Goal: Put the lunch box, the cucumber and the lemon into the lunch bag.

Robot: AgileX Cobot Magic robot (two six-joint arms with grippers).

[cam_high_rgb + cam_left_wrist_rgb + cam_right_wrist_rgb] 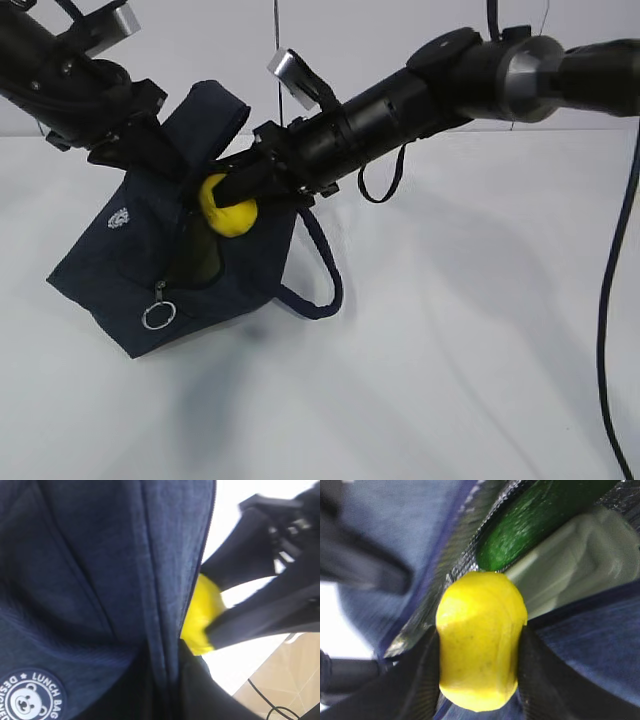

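Yellow lemon (481,641), one only, sits pinched between your right gripper's (232,200) fingers (415,680) at the mouth of the lunch bag (120,260). Just past it inside you see one cucumber (530,522) touching the lemon's far end, and one lunch box (575,560) with its pale green lid beside it. Foil lining shows along the opening's left edge; little room around the lemon. Your left gripper (135,145) is pressed together at the bag's top left edge, fabric hiding its tips. White table (470,350) right of the bag.
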